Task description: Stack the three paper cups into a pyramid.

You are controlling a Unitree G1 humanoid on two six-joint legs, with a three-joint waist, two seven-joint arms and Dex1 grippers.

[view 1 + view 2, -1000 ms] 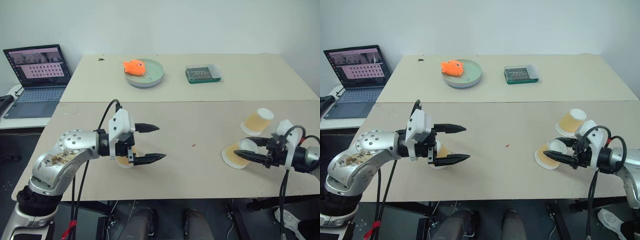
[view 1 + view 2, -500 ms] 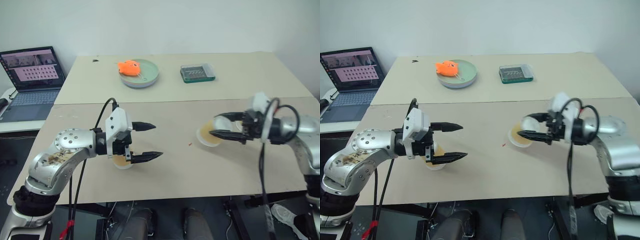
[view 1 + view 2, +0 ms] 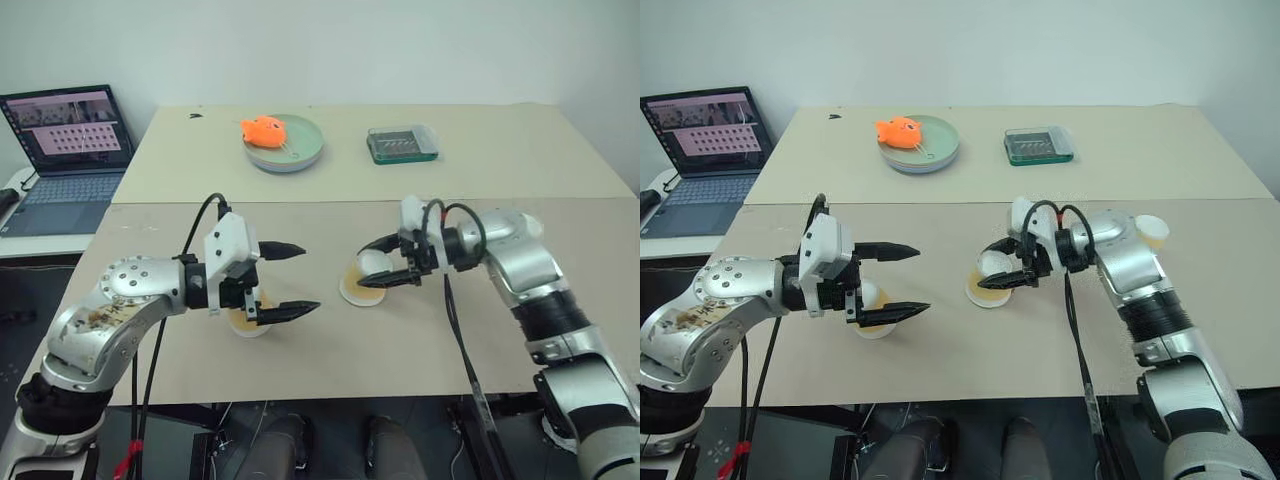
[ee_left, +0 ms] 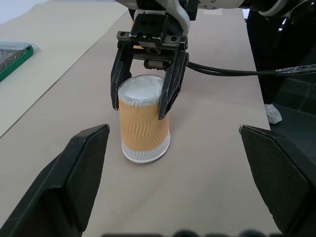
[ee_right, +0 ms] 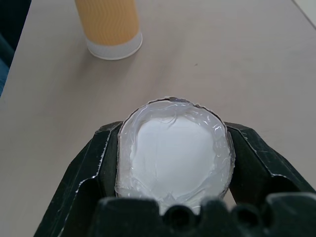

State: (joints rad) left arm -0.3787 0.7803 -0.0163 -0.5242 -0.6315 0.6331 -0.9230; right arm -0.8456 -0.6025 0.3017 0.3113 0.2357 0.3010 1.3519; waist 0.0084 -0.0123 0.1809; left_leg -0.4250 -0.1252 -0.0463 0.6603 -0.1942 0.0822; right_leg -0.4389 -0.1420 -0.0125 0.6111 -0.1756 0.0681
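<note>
Right gripper (image 3: pixel 1002 266) is pinching a paper cup (image 4: pixel 144 121) by its top end, upside down, white base up, rim resting on or just above the front table (image 3: pixel 420 340) near mid-table. Fingers squeeze the base hard enough that it looks out of round in the right wrist view — crush risk.

Left gripper (image 3: pixel 288 279) hangs with fingers spread wide, holding nothing. A second cup (image 3: pixel 245 320) stands inverted on the table right under and behind those fingers, near the carried one but not touching.

Third cup (image 3: pixel 1150 230) sits off by the robot's right, partly hidden behind the right arm.

What could go wrong:
- Release with the cup tilted or not fully seated and it tips or rolls.
- Base cups set too far apart — the top cup won't bridge them. Too close and the carried cup knocks the standing one.
- Left fingers hang just over the second cup; any drop or sweep tips it.
- Deformed base may leave a poor seat for the top cup.
- Right arm reaching back for the third cup could clip it off the table edge.
</note>
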